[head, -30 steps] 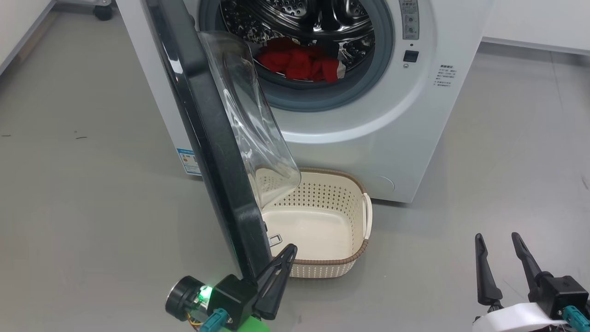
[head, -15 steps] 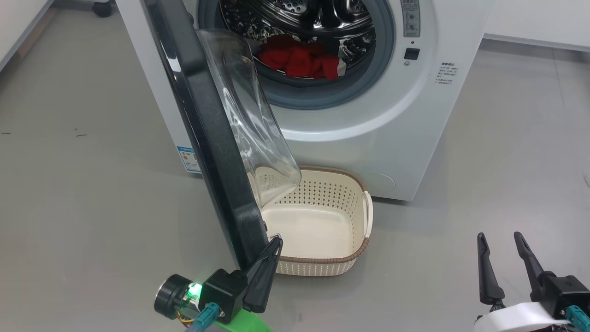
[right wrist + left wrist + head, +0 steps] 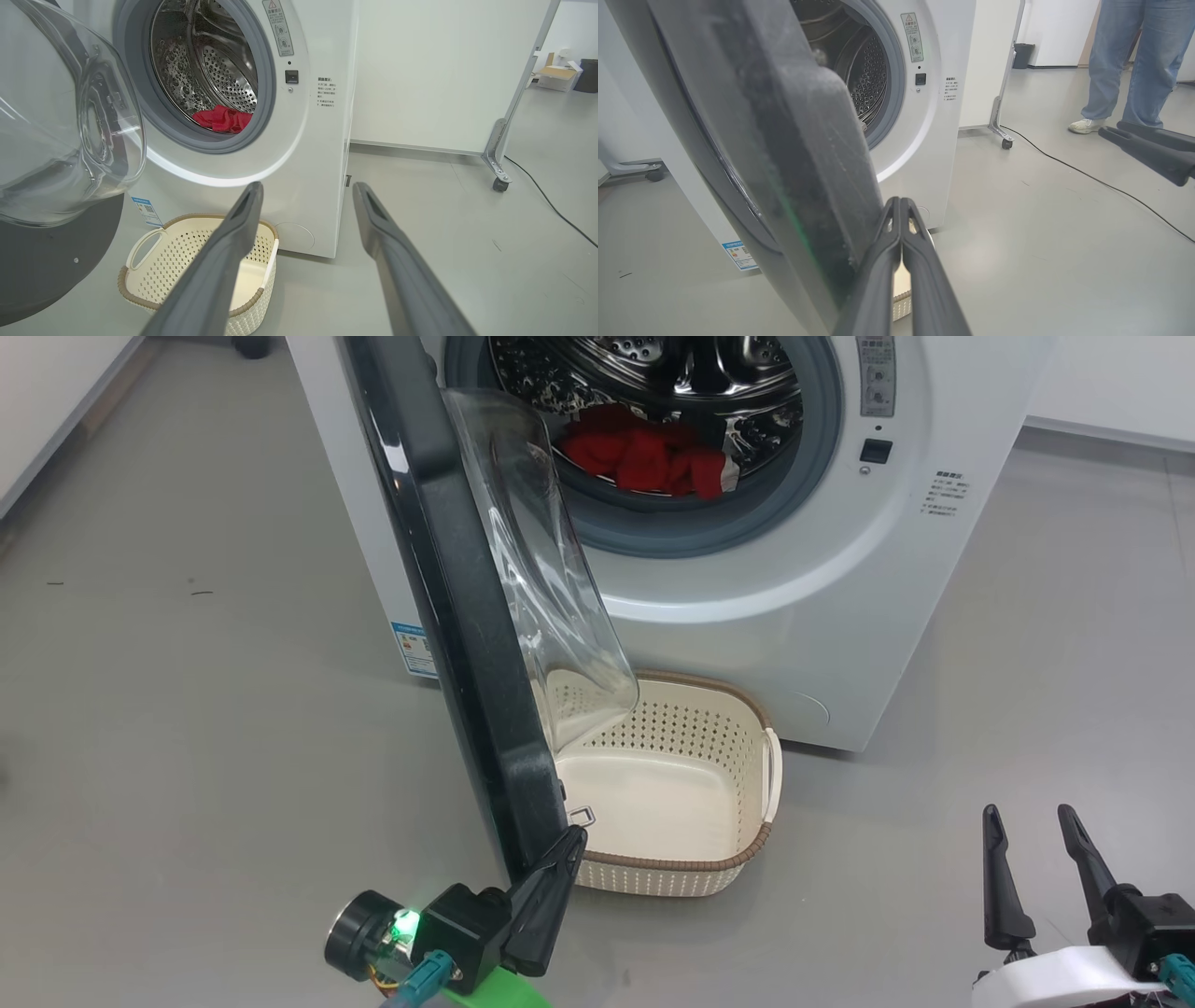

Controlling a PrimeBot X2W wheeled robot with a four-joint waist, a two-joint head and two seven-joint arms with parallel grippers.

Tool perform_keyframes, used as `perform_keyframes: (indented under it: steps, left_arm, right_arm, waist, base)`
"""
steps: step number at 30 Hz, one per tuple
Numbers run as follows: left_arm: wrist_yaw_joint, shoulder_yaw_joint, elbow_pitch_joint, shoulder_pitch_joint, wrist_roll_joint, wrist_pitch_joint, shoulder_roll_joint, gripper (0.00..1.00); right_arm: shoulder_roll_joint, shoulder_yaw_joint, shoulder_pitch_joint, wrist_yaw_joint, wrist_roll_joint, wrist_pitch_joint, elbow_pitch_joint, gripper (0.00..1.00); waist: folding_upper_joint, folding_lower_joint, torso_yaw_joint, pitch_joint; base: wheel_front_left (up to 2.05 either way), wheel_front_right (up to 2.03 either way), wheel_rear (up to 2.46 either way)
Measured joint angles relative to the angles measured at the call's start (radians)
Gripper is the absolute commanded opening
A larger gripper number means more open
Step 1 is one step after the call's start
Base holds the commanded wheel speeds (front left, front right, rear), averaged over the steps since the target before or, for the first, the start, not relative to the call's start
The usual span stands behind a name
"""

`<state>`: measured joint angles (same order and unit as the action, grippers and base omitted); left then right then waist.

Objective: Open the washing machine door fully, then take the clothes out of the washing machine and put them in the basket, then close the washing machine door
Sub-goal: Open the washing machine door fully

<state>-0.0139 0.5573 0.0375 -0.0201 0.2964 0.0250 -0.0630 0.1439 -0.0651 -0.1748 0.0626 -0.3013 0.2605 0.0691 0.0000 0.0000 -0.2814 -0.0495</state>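
Observation:
The washing machine stands with its door swung out toward me, its black rim edge-on and its glass bowl facing the mouth. The red clothes lie in the steel drum, also seen as clothes in the right wrist view. The basket sits bare on the floor under the door. My left gripper is shut, with its tips against the inner side of the door's lower edge; the left gripper has the door just to its left. My right gripper hangs open at the lower right, away from everything.
A person's legs in jeans stand to the machine's right. A black cable runs across the grey floor past a wheeled frame leg. A white wall lies behind, and a cardboard box sits far off.
The head camera has shifted, so the whole scene sits further right. My left gripper has edged left along the door's lower edge, and the door stands slightly wider. The right gripper keeps its pose.

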Motion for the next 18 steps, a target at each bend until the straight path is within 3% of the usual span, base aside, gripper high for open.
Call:
perform_keyframes:
  steps: [18]
  left_arm:
    - [-0.017, -0.009, -0.002, 0.003, 0.004, 0.027, 0.007, 0.00]
  right_arm:
    - [-0.018, -0.016, -0.001, -0.030, 0.010, 0.000, 0.012, 1.00]
  waist:
    - [0.0000, 0.0000, -0.008, 0.012]
  base:
    - [0.00, 0.00, 0.00]
